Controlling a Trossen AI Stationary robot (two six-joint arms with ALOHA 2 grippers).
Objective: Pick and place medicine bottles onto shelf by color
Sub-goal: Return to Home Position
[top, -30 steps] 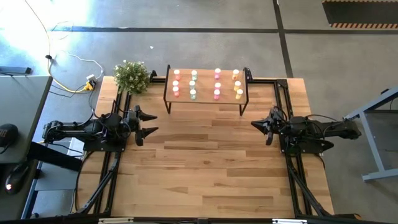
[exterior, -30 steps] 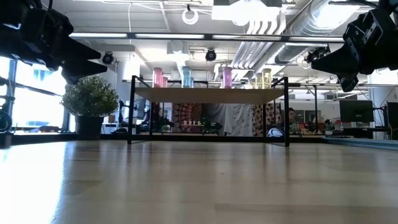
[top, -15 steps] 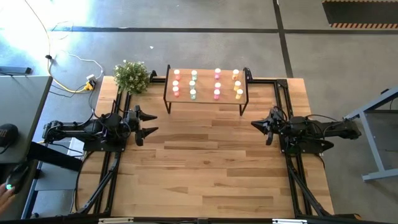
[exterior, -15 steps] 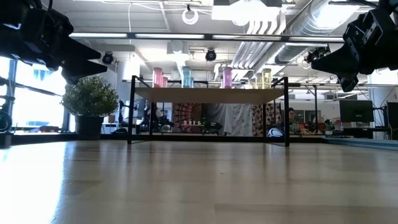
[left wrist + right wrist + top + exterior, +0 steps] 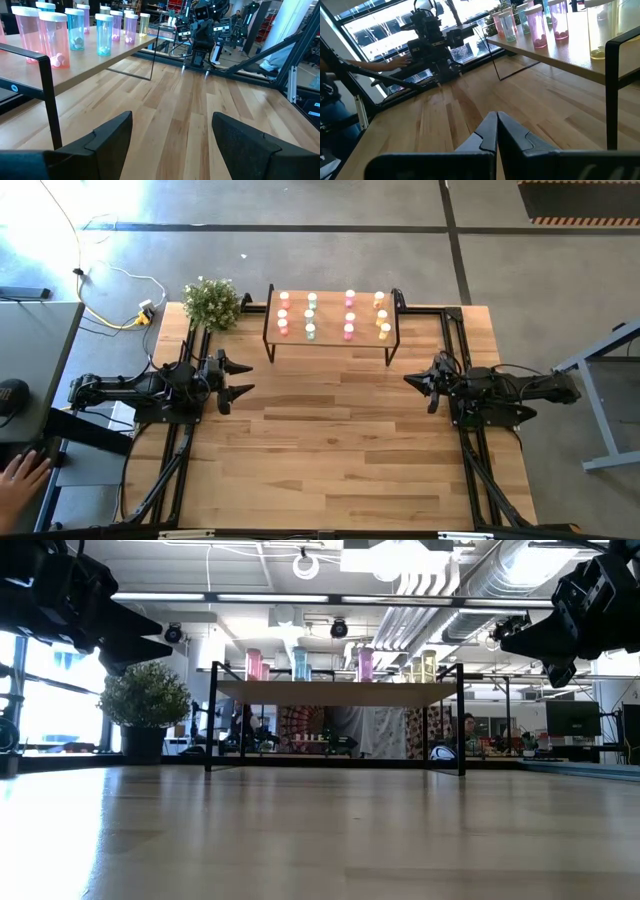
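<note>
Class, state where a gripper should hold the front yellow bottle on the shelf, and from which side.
Probably from above: grip the front yellow bottle on its upright body near the cap. A second yellow bottle stands behind it; the shelf post crowds its outer side.

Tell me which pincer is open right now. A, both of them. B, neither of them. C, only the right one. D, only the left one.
D. In its own wrist view the left pincer stands wide apart with bare tabletop between its halves, while the right pincer is pressed together on nothing.
</note>
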